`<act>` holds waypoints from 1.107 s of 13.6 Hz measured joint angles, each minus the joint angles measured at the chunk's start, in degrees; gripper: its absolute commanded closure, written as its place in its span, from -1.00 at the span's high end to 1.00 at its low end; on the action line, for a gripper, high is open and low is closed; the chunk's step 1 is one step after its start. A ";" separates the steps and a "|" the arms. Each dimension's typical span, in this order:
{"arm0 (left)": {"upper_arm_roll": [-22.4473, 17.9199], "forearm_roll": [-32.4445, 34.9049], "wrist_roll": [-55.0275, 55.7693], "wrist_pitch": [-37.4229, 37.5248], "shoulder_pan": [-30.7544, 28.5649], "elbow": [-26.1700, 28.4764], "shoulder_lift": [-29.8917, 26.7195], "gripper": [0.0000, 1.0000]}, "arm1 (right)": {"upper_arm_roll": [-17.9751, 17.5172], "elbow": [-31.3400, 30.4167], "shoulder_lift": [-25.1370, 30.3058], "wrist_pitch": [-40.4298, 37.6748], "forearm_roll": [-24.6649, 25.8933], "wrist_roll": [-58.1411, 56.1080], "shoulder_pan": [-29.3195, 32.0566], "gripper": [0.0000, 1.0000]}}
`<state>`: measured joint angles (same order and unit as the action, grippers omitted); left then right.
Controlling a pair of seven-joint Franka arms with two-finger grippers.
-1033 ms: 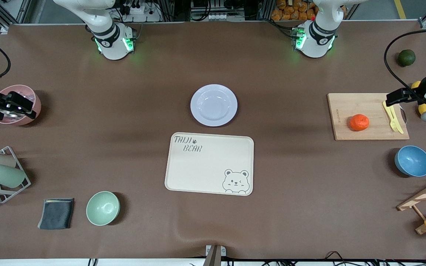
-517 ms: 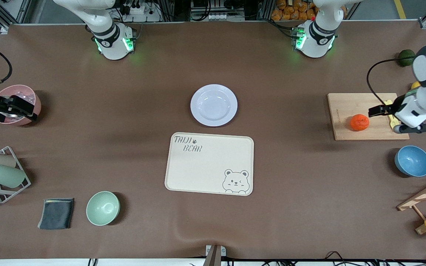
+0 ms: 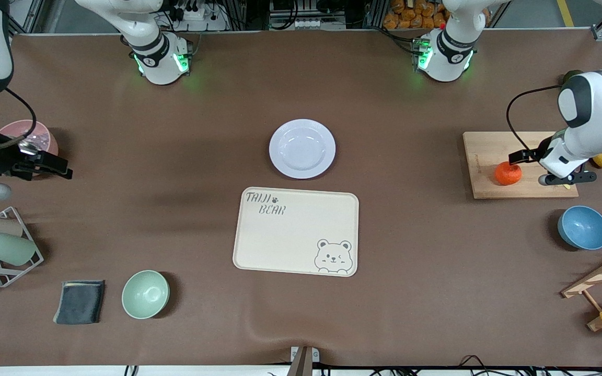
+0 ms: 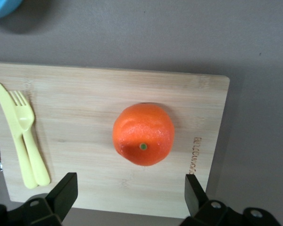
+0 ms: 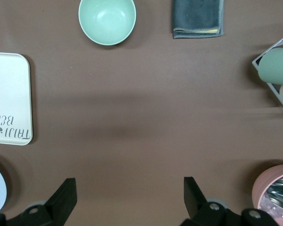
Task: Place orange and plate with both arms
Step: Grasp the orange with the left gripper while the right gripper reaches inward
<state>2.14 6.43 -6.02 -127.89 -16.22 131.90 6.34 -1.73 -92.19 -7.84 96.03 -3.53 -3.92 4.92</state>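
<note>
Brown bench carries the plate mid-bench, just farther from the camera than the tray. On the board sits the orange, with the left gripper wide open over it. Closing off-centre could roll it away. Right gripper, wide and empty, hangs beside the pink cup.

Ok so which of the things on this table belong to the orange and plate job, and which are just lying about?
Belongs to the job:
orange, on the cutting board
plate
left gripper, open over the orange
right gripper, open, over bare table

Lying about:
bear tray
green bowl
blue bowl
grey cloth
yellow cutlery
</note>
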 measured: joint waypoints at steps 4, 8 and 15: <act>0.12 0.01 0.00 -2.04 -0.38 0.09 2.74 1.00 | -0.84 -0.66 -0.77 -1.33 -2.47 0.00 -0.78 1.00; 0.11 0.02 0.00 -5.84 -1.75 0.19 6.54 1.00 | -1.17 -1.36 -3.86 -2.39 -10.07 0.03 -3.20 1.00; 0.51 0.02 0.00 -7.01 -1.78 0.17 8.23 1.00 | -0.76 -4.11 -7.90 -2.48 -23.53 0.26 -1.39 1.00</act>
<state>2.65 6.44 -6.02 -134.90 -18.00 132.07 14.56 -2.49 -96.30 -15.74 93.55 -27.07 -3.66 3.54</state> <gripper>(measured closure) 0.000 0.000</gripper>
